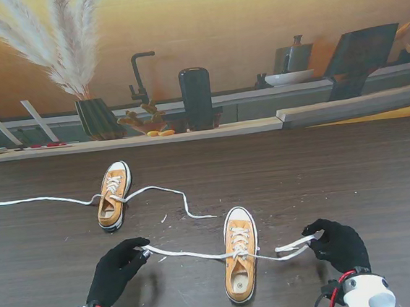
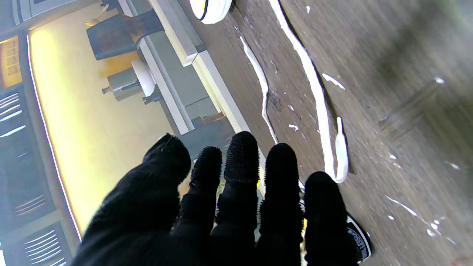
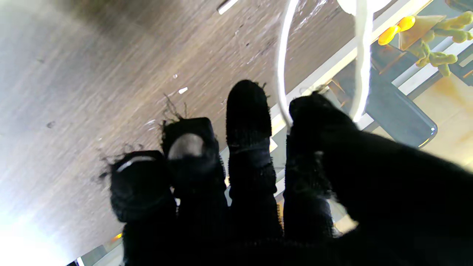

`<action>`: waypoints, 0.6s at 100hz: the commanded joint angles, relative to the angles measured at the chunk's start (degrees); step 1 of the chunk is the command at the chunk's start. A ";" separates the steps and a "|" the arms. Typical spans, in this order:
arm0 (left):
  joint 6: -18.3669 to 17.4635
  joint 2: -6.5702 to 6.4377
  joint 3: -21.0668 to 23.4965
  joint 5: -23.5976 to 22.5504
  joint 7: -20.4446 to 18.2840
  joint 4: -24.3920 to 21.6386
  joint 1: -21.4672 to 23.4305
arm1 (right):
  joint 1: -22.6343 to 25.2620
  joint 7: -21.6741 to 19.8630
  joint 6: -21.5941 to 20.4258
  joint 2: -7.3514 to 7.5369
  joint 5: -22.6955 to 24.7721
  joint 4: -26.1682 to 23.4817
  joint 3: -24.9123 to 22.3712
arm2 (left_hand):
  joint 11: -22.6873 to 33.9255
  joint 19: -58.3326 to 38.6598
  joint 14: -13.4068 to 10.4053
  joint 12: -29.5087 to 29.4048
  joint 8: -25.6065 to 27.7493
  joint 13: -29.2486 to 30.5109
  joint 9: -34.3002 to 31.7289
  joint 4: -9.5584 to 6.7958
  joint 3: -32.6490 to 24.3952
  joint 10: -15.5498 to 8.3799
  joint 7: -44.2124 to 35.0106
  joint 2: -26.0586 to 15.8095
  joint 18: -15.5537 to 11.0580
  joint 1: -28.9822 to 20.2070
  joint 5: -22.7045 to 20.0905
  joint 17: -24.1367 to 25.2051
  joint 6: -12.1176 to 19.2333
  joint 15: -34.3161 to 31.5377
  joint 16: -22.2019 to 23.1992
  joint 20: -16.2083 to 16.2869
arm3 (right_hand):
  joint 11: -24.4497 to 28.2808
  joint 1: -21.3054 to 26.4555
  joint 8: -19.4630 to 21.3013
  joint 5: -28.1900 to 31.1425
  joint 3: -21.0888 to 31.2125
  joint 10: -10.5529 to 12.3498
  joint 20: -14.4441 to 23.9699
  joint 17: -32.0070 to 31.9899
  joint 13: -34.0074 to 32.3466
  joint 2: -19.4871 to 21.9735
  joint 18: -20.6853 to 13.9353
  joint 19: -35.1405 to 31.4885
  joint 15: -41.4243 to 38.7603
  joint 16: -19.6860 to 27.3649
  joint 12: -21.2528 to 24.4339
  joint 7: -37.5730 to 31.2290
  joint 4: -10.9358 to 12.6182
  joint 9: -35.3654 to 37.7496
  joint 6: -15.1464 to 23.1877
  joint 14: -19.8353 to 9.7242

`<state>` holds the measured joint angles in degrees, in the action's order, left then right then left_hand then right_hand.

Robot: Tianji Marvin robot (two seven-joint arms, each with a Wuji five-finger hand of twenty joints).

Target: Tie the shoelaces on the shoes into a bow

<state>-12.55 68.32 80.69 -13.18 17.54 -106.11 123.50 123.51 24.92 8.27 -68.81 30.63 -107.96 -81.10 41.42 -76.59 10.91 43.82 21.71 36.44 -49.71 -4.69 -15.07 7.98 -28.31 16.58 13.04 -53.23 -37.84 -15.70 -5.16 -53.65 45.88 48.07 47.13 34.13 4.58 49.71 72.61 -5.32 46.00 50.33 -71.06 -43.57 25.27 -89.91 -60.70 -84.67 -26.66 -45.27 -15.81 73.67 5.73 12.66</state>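
Observation:
Two orange sneakers with white toe caps lie on the dark wood table: the near shoe (image 1: 241,262) between my hands, the far shoe (image 1: 114,195) farther off to the left. The near shoe's left lace (image 1: 189,254) runs to the fingertips of my left hand (image 1: 118,272). In the left wrist view that lace (image 2: 317,103) ends in a fold beside the outermost finger; the fingers (image 2: 242,155) are straight and grip nothing. My right hand (image 1: 339,245) pinches the right lace (image 1: 295,246); its strand (image 3: 282,74) passes between thumb (image 3: 317,111) and forefinger.
The far shoe's loose laces (image 1: 166,192) trail across the table to both sides, one end reaching near the close shoe's toe. Along the table's back edge stands a shelf (image 1: 210,131) with a pampas vase (image 1: 98,119) and a black canister (image 1: 197,98). Small white flecks (image 2: 332,80) dot the wood.

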 commanded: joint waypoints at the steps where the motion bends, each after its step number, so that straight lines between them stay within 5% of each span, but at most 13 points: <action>1: -0.17 -0.14 -0.21 -0.08 -1.34 -0.41 0.20 | 0.43 -2.78 0.25 0.55 0.00 -0.94 -0.43 | -0.85 -1.83 0.04 -0.81 -0.22 -0.26 0.46 -0.69 1.51 -0.46 0.65 -0.97 0.38 1.54 -1.75 -0.15 5.06 0.94 -1.53 1.10 | 2.14 -3.50 0.38 -2.39 0.68 -1.21 0.26 3.20 -1.79 1.01 0.96 -4.42 -5.78 -2.22 -2.63 4.43 2.53 2.85 -0.75 -2.26; 7: -0.23 -0.18 -0.30 -0.25 -1.45 -0.36 0.15 | 0.72 -4.42 1.01 0.94 0.96 -1.52 -0.77 | -1.00 -1.80 0.00 -0.81 -0.23 -0.41 0.58 -0.71 1.55 -0.44 0.89 -1.05 0.30 1.60 -1.68 -0.06 5.04 1.06 -1.54 1.11 | 2.85 -5.07 3.02 -4.12 1.47 -1.16 -0.22 5.26 -2.05 1.65 0.11 -6.15 -8.48 -2.78 -3.80 7.35 6.83 2.86 -0.79 -4.08; 20: -0.34 -0.35 -0.42 -0.56 -2.00 -0.27 0.03 | 0.99 -6.88 2.99 1.49 2.38 -2.42 -1.03 | -1.96 -1.28 -0.02 -0.97 -0.18 -1.69 1.89 -0.81 1.76 -0.38 1.77 -1.65 -0.09 2.05 -0.95 0.92 4.90 2.04 -1.77 1.02 | 0.53 -5.50 6.33 -14.49 -0.08 -2.15 -0.95 3.45 -1.78 1.89 -1.93 -5.68 -4.18 -1.09 -3.09 9.52 3.37 -7.63 0.06 -3.70; 31: -0.36 -0.47 -0.57 -1.20 -2.22 -0.21 -0.04 | 1.12 -8.11 4.39 1.79 3.52 -2.99 -1.05 | -4.22 -0.47 0.00 -1.75 0.37 -3.11 3.62 -1.14 2.03 -0.41 2.61 -2.13 -0.70 2.45 -0.23 2.26 4.90 3.86 -2.21 0.88 | -4.98 -6.05 8.17 -23.12 0.37 -2.47 -2.11 -9.28 7.38 2.83 -2.37 3.83 10.25 1.10 1.74 8.97 8.01 -25.82 -1.14 -0.54; 42: -0.64 -0.55 -0.69 -1.23 -2.49 -0.12 -0.13 | 1.09 -8.70 4.20 1.94 3.81 -3.23 -1.24 | -6.10 0.30 0.14 -2.63 0.78 -3.90 4.43 -1.25 2.26 -0.44 3.06 -2.43 -0.84 2.48 0.17 3.25 4.92 5.26 -2.54 0.64 | -7.85 -3.54 9.28 -19.80 2.36 -2.33 -5.04 -21.11 13.39 0.54 -2.22 15.77 32.77 8.85 5.85 6.81 8.26 -34.83 0.76 4.96; 54: -1.02 -0.62 -0.82 -1.02 -2.82 -0.05 -0.20 | 1.76 -12.29 1.78 2.62 3.53 -4.28 -2.40 | -7.15 0.87 0.14 -3.13 1.10 -4.59 5.13 -1.32 2.43 -0.47 3.27 -2.56 -0.95 2.35 0.31 4.12 4.93 6.16 -2.69 0.43 | -10.80 0.20 9.53 -16.48 3.39 -1.11 -9.92 -31.02 25.93 -2.72 -3.88 27.03 41.92 12.59 7.21 6.70 8.54 -39.25 2.96 4.67; 60: -1.20 -0.67 -0.88 -0.97 -3.03 -0.03 -0.23 | 2.09 -14.20 0.84 3.07 4.35 -4.84 -2.92 | -7.50 1.05 0.07 -3.31 1.23 -4.74 5.28 -1.32 2.48 -0.57 3.28 -2.56 -1.03 2.23 0.29 4.37 4.94 6.41 -2.71 0.34 | -12.25 1.20 9.62 -15.64 3.84 -0.68 -12.37 -33.67 29.51 -5.41 -4.76 31.75 45.23 18.93 7.80 6.92 8.28 -40.18 3.46 5.25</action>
<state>-13.51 67.81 79.97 -14.11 15.66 -105.89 123.17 125.01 11.71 9.48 -66.80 34.29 -111.70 -83.94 34.57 -75.81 11.34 41.54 21.73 32.81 -45.28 -5.24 -14.43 7.98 -25.42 15.65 13.04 -52.36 -37.71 -12.21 -5.16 -48.07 44.39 48.10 36.39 33.03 13.12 32.65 73.41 -7.35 35.82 19.13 -44.76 -45.72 22.27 -61.54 -18.45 -70.06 -19.92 -38.05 -8.85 35.91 7.05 17.10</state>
